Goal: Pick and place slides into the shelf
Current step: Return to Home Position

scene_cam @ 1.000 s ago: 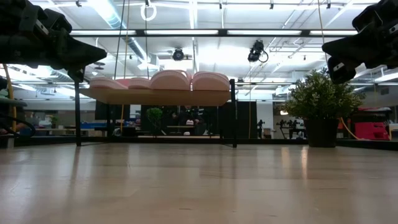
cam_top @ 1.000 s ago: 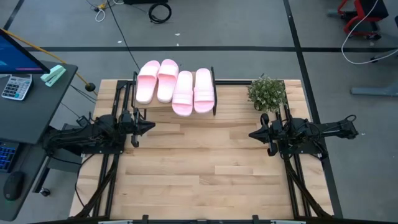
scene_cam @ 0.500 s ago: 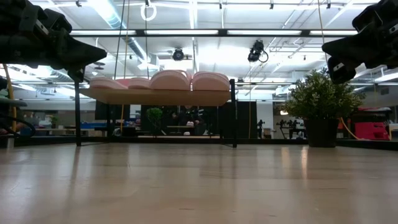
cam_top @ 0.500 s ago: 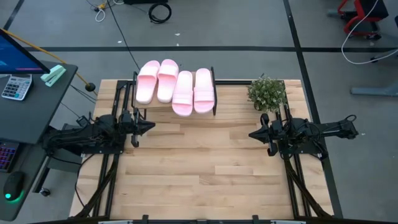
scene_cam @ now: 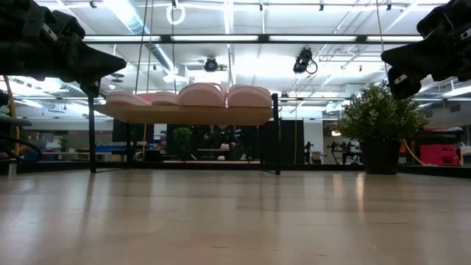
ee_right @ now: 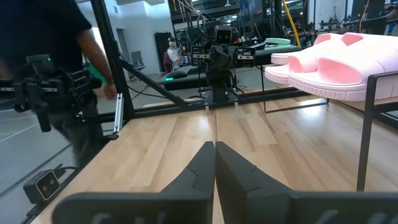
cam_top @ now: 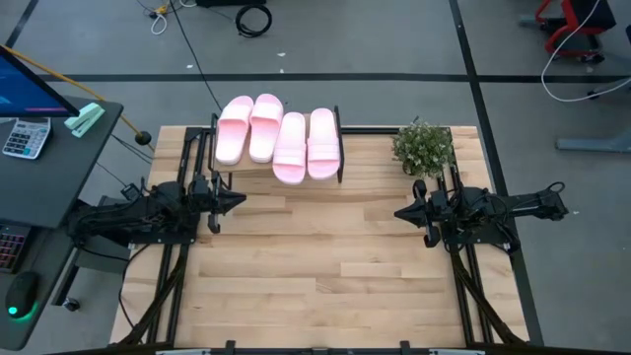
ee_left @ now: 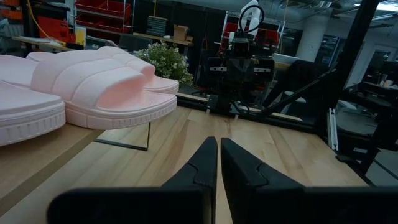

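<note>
The left gripper [cam_top: 240,200] hangs above the tabletop [cam_top: 315,266] near its left edge, pointing toward the middle. Its fingers [ee_left: 199,163] are pressed together with only a hairline gap between them, and they hold and touch nothing. The right gripper [cam_top: 398,211] mirrors it near the right edge, facing inward. Its fingers [ee_right: 239,168] are likewise closed on themselves and empty. It is well apart from the shelf, while the left gripper is close beside the shelf's front left corner.

The shelf [scene_cam: 184,115] stands at the tabletop's far edge, left of centre. All four slides [cam_top: 290,146] lie on its plank top, side by side and touching. The two nearer the left corner sit further back. The other two overhang the shelf's front edge toward the tabletop's middle. In the low view their straps show as a row of pale humps above the plank.

A small potted plant [cam_top: 424,146] stands at the far edge, toward the right corner, just beyond the right arm.

Off the left edge is a dark desk [cam_top: 49,187] with a calculator [cam_top: 25,138] and a mouse [cam_top: 22,293]. Cables [cam_top: 252,17] trail over the grey floor beyond the tabletop. In the right wrist view a person in a dark top [ee_right: 68,43] stands beside the tabletop.
</note>
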You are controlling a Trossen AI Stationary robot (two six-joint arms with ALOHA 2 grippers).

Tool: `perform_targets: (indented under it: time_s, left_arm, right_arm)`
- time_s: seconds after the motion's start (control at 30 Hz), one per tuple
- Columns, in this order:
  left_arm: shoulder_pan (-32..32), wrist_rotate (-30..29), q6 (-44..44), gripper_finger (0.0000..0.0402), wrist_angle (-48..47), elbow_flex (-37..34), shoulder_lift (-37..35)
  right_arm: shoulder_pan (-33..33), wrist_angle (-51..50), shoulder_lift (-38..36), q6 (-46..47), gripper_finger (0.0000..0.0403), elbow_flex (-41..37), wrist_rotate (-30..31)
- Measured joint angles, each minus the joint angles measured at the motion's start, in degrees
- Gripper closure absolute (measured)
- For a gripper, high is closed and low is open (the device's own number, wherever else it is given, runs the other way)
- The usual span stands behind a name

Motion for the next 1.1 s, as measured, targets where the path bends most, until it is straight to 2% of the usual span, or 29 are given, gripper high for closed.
perform_targets:
  time_s: [0.27, 0.63, 1.1]
  left_arm:
    - [0.0, 0.02, 0.02, 0.0366, 0.0, 0.0, 0.0]
    - [0.01, 0.0, 0.0, 0.0381, 0.02, 0.0, 0.0]
    - [0.01, 0.01, 0.01, 0.0369, 0.01, 0.01, 0.0]
  right_arm:
    - [-0.01, 0.0, 0.0, 0.0, 0.0385, 0.0, 0.0]
    - [0.0, 0.0, 0.0, 0.0, 0.0384, 0.0, -0.01]
    - [0.0, 0.0, 0.02, 0.0, 0.0384, -0.02, -0.01]
